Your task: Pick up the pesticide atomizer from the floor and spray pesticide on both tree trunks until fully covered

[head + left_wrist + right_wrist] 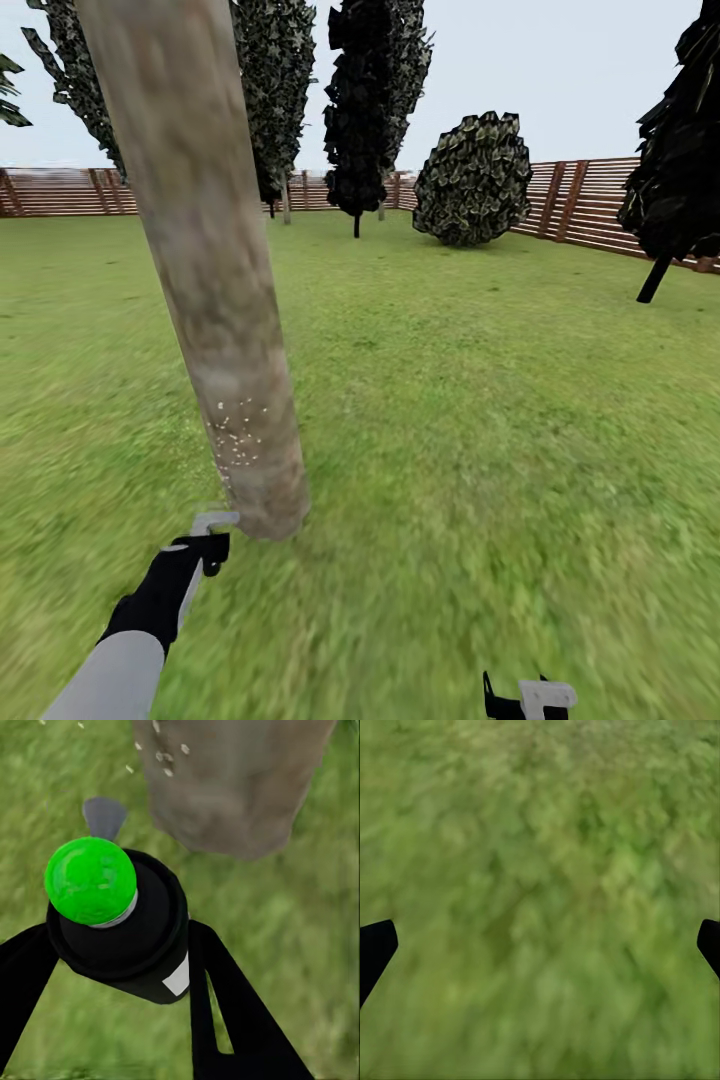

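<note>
My left gripper clamps the pesticide atomizer (green dot on top) at lower left, below the speckled tree trunk; my right gripper is spread wide over grass.

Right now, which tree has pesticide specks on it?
The thick bare grey-brown trunk nearest the left claw: white specks dot its base. The dark-leaved trees by the fence show none.

Flat, even daylight, bright; no cast shadows, no glare. Pale overcast sky. Grass smeared and soft in head view, heavily blurred in both wrist views. Tree trunk bows near frame edge.
</note>
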You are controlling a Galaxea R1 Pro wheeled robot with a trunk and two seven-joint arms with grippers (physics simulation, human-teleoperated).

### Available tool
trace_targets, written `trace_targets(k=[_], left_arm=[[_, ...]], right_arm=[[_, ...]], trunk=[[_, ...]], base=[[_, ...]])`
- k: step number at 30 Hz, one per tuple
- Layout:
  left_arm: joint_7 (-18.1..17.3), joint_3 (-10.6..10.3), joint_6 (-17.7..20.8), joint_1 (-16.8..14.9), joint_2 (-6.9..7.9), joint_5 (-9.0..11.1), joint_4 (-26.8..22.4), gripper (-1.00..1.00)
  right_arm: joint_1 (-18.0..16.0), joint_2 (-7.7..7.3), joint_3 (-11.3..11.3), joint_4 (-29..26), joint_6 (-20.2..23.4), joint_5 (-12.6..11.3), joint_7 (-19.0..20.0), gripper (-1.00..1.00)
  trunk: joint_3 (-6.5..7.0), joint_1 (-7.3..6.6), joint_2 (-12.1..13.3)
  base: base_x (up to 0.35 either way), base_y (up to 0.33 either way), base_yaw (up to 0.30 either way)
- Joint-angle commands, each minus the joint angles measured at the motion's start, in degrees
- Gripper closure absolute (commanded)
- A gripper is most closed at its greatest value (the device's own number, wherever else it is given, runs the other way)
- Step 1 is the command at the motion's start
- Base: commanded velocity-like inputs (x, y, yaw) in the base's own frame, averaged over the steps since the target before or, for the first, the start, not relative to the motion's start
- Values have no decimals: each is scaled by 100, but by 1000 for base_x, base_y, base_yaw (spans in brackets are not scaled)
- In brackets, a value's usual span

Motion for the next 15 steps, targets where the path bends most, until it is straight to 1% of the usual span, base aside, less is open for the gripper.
trace_targets(k=[1,2,5,7,8,9,11,12,14,15], left_arm=[[12,-35,-33,-4,-57,-28,148,100],[26,-66,-50,-5,-106,-23,242,100],[74,-130,-113,-7,-366,-11,399,100],[79,-131,-133,-7,-392,-5,447,100],[80,-119,-147,-7,-370,-3,477,100],[76,-100,-180,-7,-320,-6,491,100],[84,-75,-247,-7,7,2,496,100],[87,-66,-256,-7,142,9,490,100],[92,-59,-264,-7,254,8,460,100],[105,-61,-289,-7,273,16,448,100]], right_arm=[[0,0,0,1,0,0,0,-100],[0,0,0,1,0,2,0,-100],[0,-41,0,2,0,7,4,-100],[0,-50,0,2,0,7,8,-100],[0,-51,0,2,0,7,8,-100],[0,-52,0,2,0,7,8,-100],[0,-53,0,2,0,7,9,-100],[0,-53,0,2,0,7,9,-100],[0,-53,0,2,0,7,9,-100],[0,-53,0,2,0,4,9,-100]], trunk=[[0,0,0],[0,0,0],[0,0,0],[0,0,0],[0,0,0],[0,0,0],[0,0,0],[0,0,0],[0,0,0],[0,0,0]], base=[[9,-3,2],[6,-2,2],[2,0,0],[0,0,0],[0,0,0],[0,0,0],[0,0,0],[0,0,0],[0,0,0],[0,0,0]])
